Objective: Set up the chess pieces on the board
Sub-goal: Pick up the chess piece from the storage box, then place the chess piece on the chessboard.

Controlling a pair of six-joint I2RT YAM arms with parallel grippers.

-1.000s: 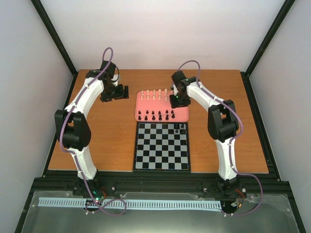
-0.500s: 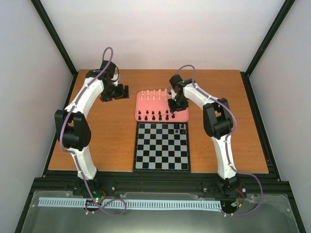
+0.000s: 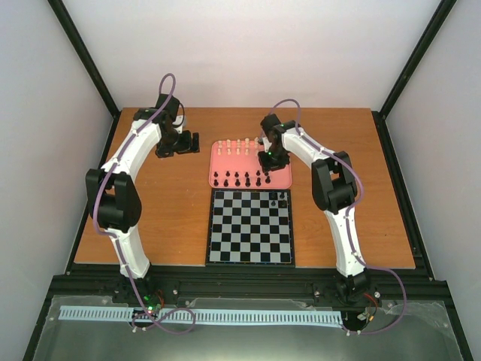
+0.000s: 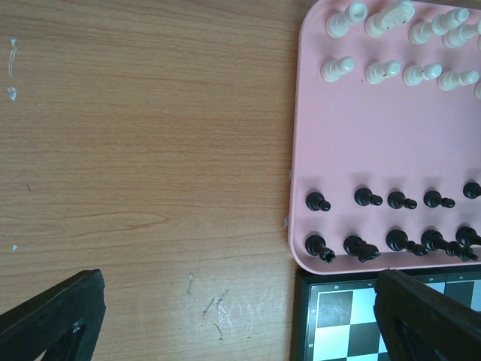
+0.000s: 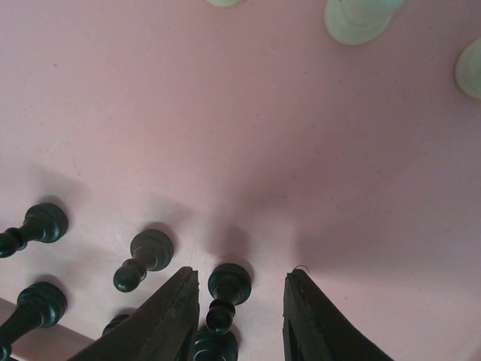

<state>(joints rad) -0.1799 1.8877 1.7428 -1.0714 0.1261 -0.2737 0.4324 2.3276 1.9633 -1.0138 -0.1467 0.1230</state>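
Both wedge-shaped fingers [image 5: 169, 320] of my downward-reaching right gripper [image 5: 242, 275] stand apart around a glossy black pawn [image 5: 228, 280] on the smooth pink tray [image 5: 225, 135].

Glossy chess pieces [image 5: 228, 286] sit on a smooth matt tray [image 5: 263, 150]; the table [image 4: 150, 150] is scratched wood.

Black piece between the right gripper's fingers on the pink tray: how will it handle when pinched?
Probably rigid and light: the black piece is small and solid-looking. Its round head and narrow neck could slip or tilt between the right gripper's fingers. A neighbouring piece stands close and might tip if nudged.
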